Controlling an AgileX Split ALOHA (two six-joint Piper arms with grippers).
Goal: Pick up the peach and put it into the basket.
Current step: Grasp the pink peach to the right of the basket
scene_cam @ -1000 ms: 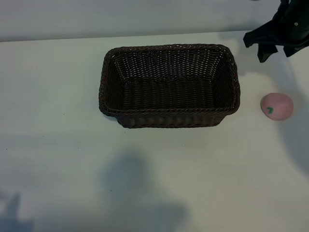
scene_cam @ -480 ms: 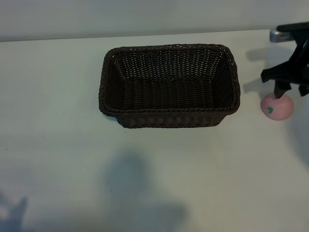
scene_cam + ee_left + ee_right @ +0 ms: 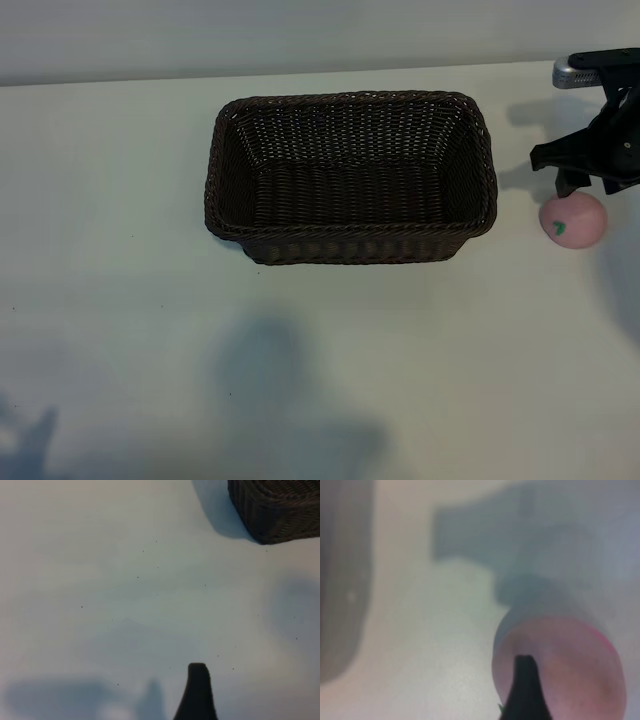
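**Right fingers at the peach**

My right fingers (image 3: 590, 180) stand apart, directly over the peach (image 3: 573, 220), with one tip in front of it in the wrist view. The peach rests on the bench (image 3: 120, 300), just beside the right end of the basket (image 3: 350, 240), not touching it. My left fingers (image 3: 197, 690) are spread apart over bare bench, well away from the basket.

Lighting was even and moderately bright across the pale worktop (image 3: 120, 300). Soft-edged arm shadows lay at 6 and 7 o'clock in the exterior view. The right wrist view was heavily out of focus; the peach (image 3: 570, 670) appeared blurred at 5 o'clock, beneath a broad shadow.
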